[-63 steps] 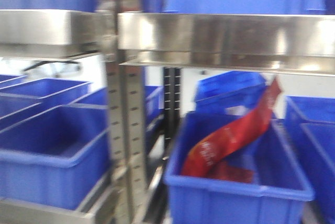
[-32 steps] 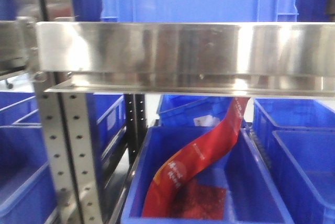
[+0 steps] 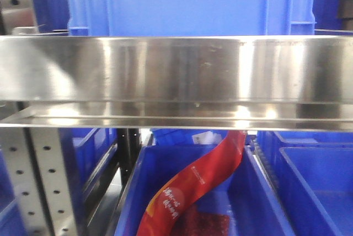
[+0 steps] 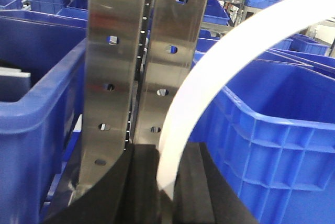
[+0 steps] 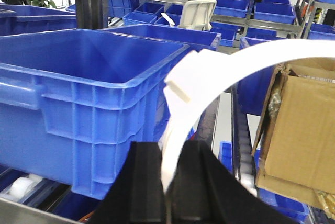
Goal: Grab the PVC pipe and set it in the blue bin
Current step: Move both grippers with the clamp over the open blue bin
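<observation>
Front view is being shifted vs. prev. frames: the perforated upright (image 3: 33, 181) is being pushed to the left edge, the steel shelf rail (image 3: 176, 70) is being stretched across full width, and the blue bin (image 3: 131, 192) w/ red packet (image 3: 190, 192) is being centred under it. Judged: the base is being repositioned along the rack and approach isn't finished, so nothing is being placed yet.

Left gripper (image 4: 166, 150): a white curved strip (image 4: 209, 67) is being seen rising from betw. near-together jaws, in front of the steel posts (image 4: 110, 67).

Right gripper (image 5: 168, 148): same layout, a notched white strip (image 5: 235, 62) is being seen betw. the jaws, w/ an empty blue crate (image 5: 78, 98) at left and a cardboard box (image 5: 298, 124) at right.

Clamped or just passing through can't be told for either gripper. PVC pipe isn't being ID'd for sure; the strips may be it.
</observation>
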